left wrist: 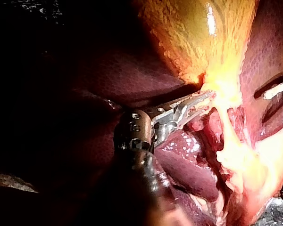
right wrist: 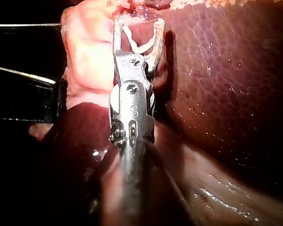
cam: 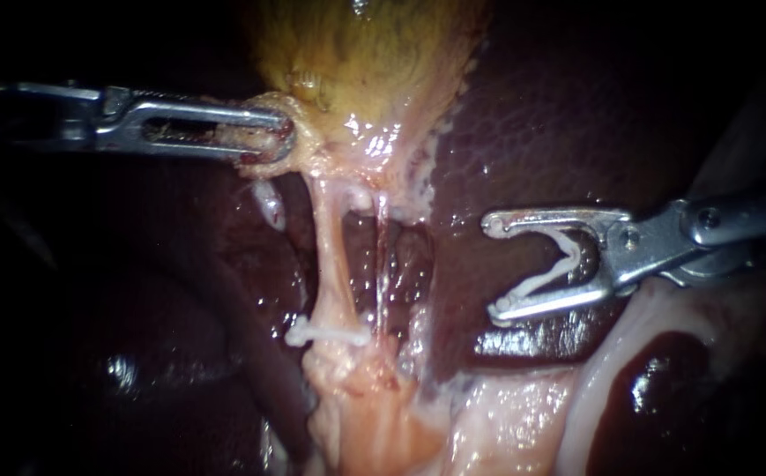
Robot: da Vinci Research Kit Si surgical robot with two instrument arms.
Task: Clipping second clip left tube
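The gallbladder (cam: pixel 365 53) is clamped at ten o'clock by the left instrument (cam: pixel 281 132) to tense the left tube (cam: pixel 331 256) — at three, a clip (cam: pixel 552 271) is held in the right instrument's (cam: pixel 493 269) spread jaws.

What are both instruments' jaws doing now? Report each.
Left instrument: shut on the gallbladder's lower edge.
Right instrument: holding an open clip, jaws wide apart, short of the left tube.
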